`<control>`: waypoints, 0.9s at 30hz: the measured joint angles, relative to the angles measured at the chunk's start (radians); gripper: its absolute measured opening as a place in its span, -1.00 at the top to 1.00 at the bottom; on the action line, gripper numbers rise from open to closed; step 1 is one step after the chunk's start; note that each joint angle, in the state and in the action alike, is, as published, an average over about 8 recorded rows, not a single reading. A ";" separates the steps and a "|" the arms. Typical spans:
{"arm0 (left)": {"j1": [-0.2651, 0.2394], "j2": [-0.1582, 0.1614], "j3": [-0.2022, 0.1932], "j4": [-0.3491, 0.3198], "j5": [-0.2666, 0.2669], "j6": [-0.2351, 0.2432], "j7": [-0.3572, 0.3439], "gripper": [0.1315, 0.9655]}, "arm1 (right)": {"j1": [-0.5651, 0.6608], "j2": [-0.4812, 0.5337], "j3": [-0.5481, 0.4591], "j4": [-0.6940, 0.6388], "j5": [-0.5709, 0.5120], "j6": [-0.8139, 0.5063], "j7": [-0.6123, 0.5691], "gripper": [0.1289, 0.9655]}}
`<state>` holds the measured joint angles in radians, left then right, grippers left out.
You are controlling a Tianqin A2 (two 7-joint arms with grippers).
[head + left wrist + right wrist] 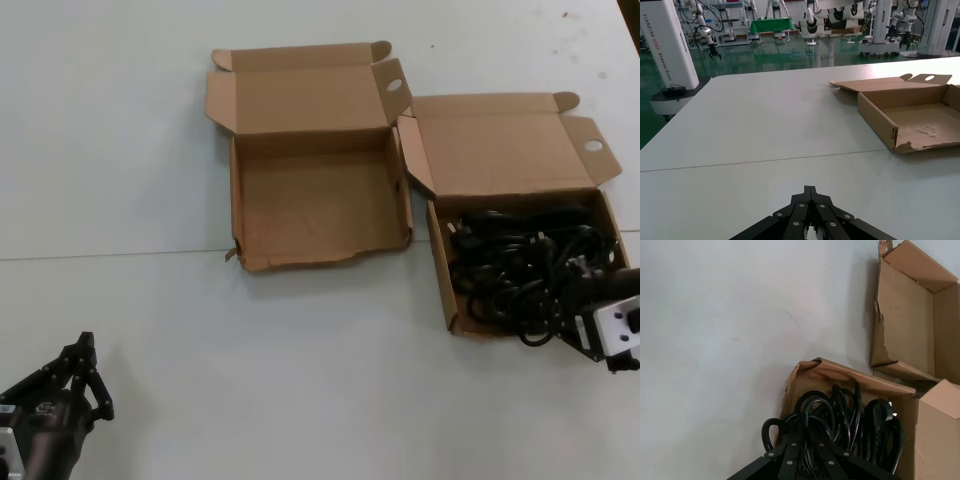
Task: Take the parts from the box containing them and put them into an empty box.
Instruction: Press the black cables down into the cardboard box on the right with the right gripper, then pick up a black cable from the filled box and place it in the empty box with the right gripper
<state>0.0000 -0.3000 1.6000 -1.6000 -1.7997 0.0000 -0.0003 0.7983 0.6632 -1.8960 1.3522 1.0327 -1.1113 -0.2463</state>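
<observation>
Bright even overhead light, soft short shadows beside the boxes, mild glare on the white table (150,330), focus sharp.

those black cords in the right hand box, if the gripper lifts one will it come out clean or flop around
Probably floppy: the black cords lie in loose loops. They overlap in a tangle, so one may drag neighbours along. A loop already hangs over the box front rim, so they likely shift easily.
</observation>
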 joint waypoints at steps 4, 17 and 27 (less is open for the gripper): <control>0.000 0.000 0.000 0.000 0.000 0.000 0.000 0.94 | 0.005 0.007 0.000 0.006 0.005 0.000 0.000 0.86; 0.000 0.000 0.000 0.000 0.000 0.000 0.000 0.94 | 0.036 -0.017 0.094 0.167 -0.008 -0.085 0.000 0.93; 0.000 0.000 0.000 0.000 0.000 0.000 0.000 0.94 | 0.137 -0.218 0.179 0.186 -0.088 -0.110 0.000 0.93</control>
<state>0.0000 -0.3000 1.6000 -1.6000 -1.7997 0.0000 -0.0003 0.9351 0.4456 -1.7173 1.5379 0.9448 -1.2212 -0.2463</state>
